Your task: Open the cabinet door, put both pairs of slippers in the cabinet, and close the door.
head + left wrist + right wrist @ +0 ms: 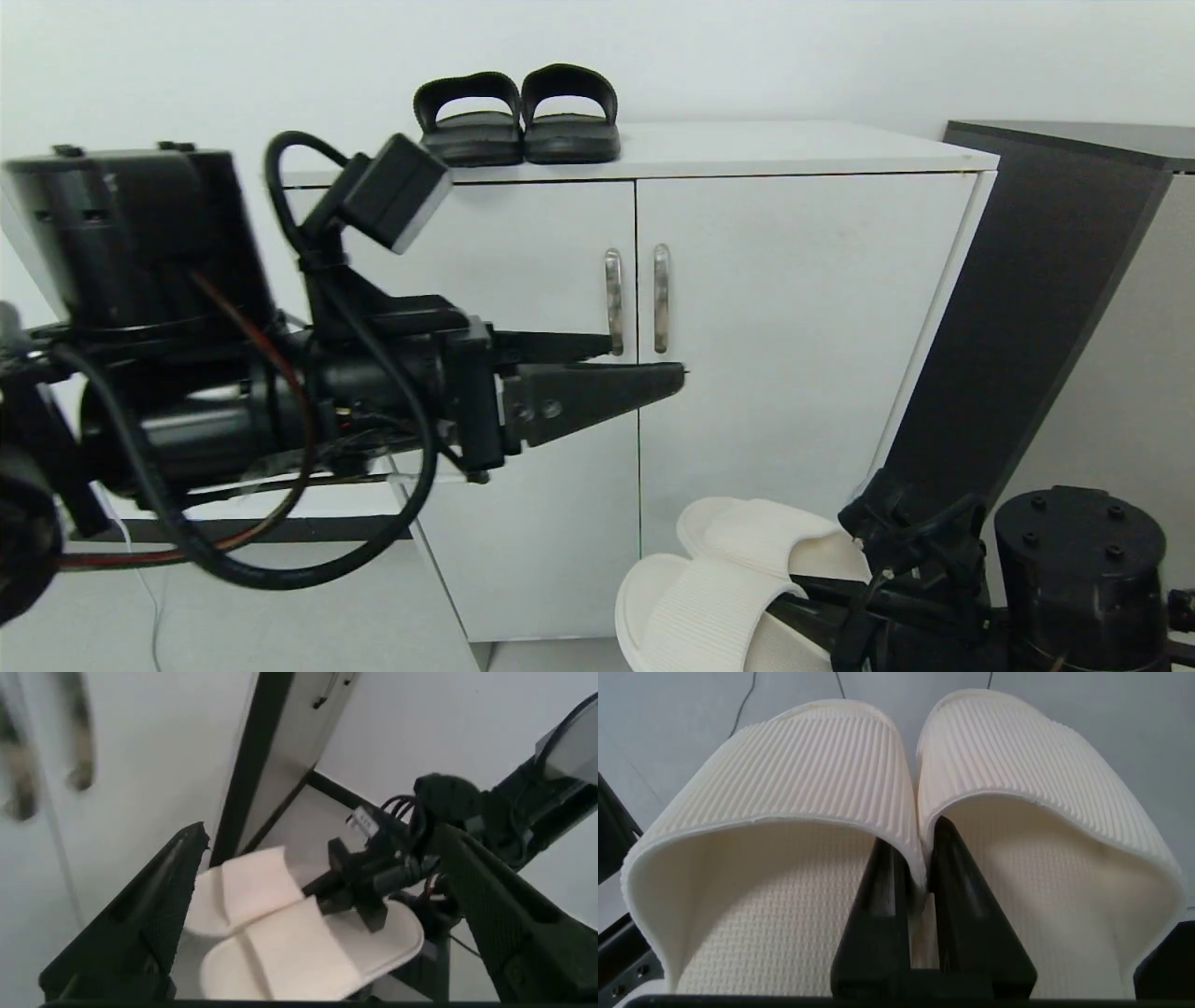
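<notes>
At five o'clock, closest to me, my right pincer [918, 849] is clamped on the white slippers [738, 579], pinching their inner strap edges together. Reaching in from nine o'clock to centre, my left pincer [644, 359] stands wide, tips just in front of the handles [613, 301] of the cabinet [794, 308], whose doors are closed. Farthest, at twelve, the black slippers [518, 117] sit side by side on the cabinet top.

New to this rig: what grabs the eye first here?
The left claw, open, is held level right in front of the handles of the closed white cabinet. Black slippers sit on the cabinet top, while the right claw is shut on the white slippers, low by the cabinet's right door.
</notes>
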